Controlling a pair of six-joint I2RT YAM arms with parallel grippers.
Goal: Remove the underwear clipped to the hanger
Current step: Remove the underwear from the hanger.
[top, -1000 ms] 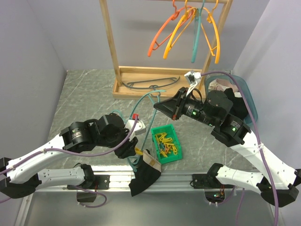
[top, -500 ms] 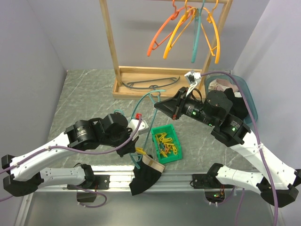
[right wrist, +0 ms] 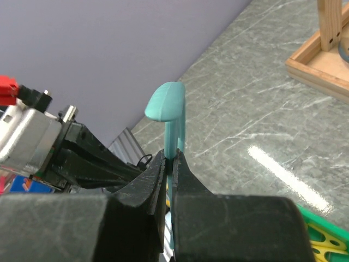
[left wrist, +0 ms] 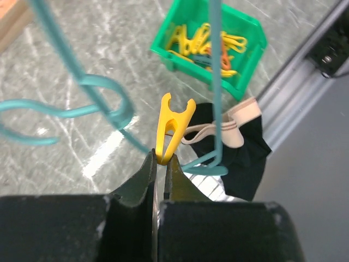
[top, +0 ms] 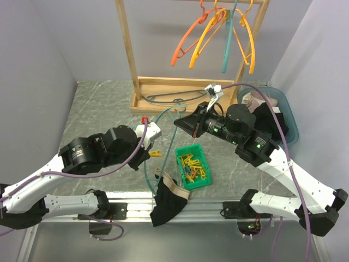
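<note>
Pinching a yellow peg [left wrist: 173,126], left end effector's [left wrist: 161,164] camera shows underwear [left wrist: 246,159]; right end effector [right wrist: 170,164] clamps the hanger [right wrist: 168,106].

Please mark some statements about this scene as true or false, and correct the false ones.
1. The left gripper is shut on a yellow peg. True.
2. The green bin holds coloured pegs. True.
3. The right gripper is open. False: it is shut on the teal hanger.
4. The black underwear lies inside the bin. False: it is outside, at the table's near edge.
5. The wooden rack is bare. False: coloured hangers hang on it.
</note>
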